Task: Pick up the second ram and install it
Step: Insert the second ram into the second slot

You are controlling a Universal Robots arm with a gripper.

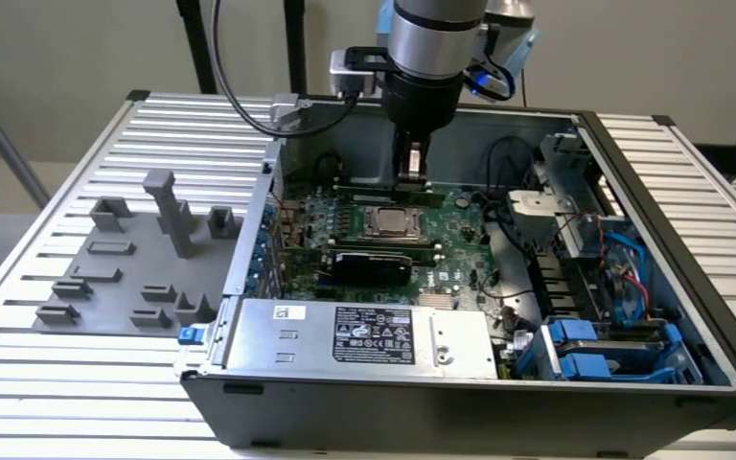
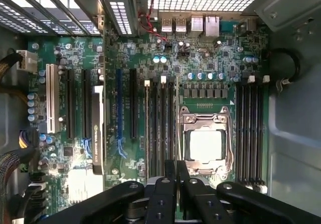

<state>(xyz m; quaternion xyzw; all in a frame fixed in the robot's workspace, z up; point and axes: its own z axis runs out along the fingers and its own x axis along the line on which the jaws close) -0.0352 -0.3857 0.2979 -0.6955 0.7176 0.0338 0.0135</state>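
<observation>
The gripper [image 1: 409, 174] is seen inside the open computer case [image 1: 381, 422], its fingers [image 2: 168, 184] pressed close together. The second ram [image 1: 371, 195] hangs on edge above the board, pinched between the fingertips.
</observation>
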